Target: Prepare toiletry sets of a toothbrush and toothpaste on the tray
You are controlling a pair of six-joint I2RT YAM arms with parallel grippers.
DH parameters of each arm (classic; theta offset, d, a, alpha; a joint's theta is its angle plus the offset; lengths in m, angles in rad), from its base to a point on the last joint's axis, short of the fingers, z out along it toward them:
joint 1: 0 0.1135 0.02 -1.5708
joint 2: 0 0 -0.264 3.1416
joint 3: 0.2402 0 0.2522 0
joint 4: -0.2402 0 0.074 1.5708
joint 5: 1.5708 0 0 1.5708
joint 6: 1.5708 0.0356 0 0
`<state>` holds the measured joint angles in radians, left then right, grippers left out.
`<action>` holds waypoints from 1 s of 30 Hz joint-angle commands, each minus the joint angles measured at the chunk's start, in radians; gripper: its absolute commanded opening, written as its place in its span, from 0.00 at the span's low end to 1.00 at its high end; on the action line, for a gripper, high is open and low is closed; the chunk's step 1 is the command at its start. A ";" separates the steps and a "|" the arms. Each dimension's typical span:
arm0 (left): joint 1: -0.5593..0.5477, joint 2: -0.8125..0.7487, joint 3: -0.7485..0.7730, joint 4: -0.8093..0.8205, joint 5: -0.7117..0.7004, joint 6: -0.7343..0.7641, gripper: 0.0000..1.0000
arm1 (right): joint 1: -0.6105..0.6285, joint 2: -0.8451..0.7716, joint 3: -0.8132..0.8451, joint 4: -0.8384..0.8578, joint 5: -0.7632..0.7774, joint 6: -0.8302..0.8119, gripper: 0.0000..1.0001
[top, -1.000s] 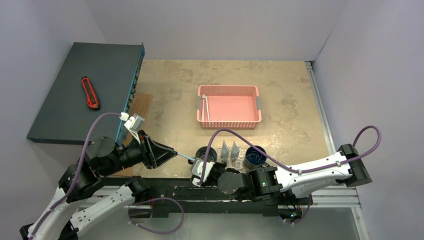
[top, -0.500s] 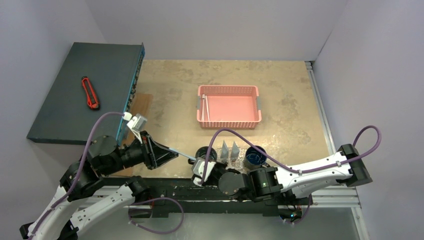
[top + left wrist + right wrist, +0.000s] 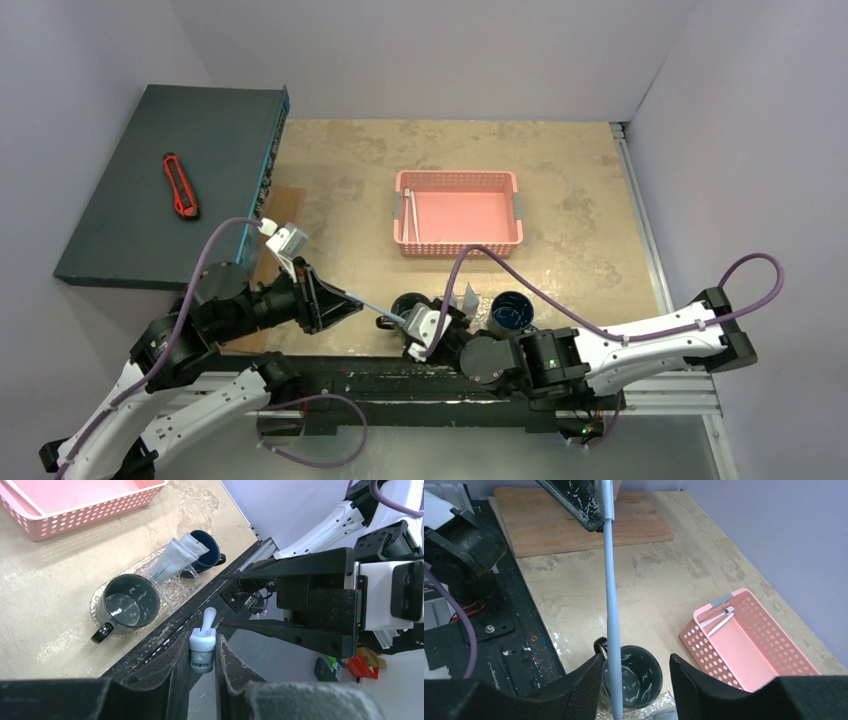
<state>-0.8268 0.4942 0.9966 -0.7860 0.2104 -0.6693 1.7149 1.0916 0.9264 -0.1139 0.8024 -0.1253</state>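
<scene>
Bench (image 3: pixel 560 200): sandy, mottled. Pink basket (image 3: pixel 458 212) mid-bench, with a second toothbrush (image 3: pixel 408 215) lying along its left wall. Tray (image 3: pixel 175 587) at the near edge: green mug (image 3: pixel 408 303) at its left end, blue mug (image 3: pixel 511 312) at its right, tubes (image 3: pixel 468 297) between them. Green mug looks empty in the left wrist view.

Left arm (image 3: pixel 230 300): reaching right, high, along the near edge. Left jaws closed on one end of the toothbrush (image 3: pixel 610 590).

Right arm (image 3: pixel 600 350): folded in from the right, wrist turned to face the left arm. Right jaws apart, one finger either side of the toothbrush's free end, with a gap showing on both sides.

Key relation: the toothbrush's long axis runs nearly level from left jaws to right jaws. Its free end is well above the green mug's near rim, not in it. Right jaws are nearer the mug, but only the left has a grip.

Likely next: the toothbrush is turned and lowered past that rim. At a shallow angle it could nudge the mug.
</scene>
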 commanded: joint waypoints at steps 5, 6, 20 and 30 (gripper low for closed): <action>-0.003 0.055 -0.003 0.082 0.069 0.034 0.00 | -0.010 -0.047 0.007 -0.029 0.194 0.074 0.61; -0.006 0.062 -0.005 0.086 0.067 0.034 0.00 | -0.029 -0.046 0.020 -0.053 0.212 0.097 0.61; -0.243 0.171 0.049 0.064 -0.201 0.037 0.00 | -0.373 -0.087 0.100 -0.182 0.213 0.334 0.64; -0.628 0.366 0.164 0.028 -0.670 0.058 0.00 | -0.549 -0.094 0.129 -0.240 0.144 0.416 0.66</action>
<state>-1.3590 0.7914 1.0870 -0.7712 -0.2134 -0.6426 1.2053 1.0073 1.0149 -0.3389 0.9691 0.2352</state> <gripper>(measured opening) 0.184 0.658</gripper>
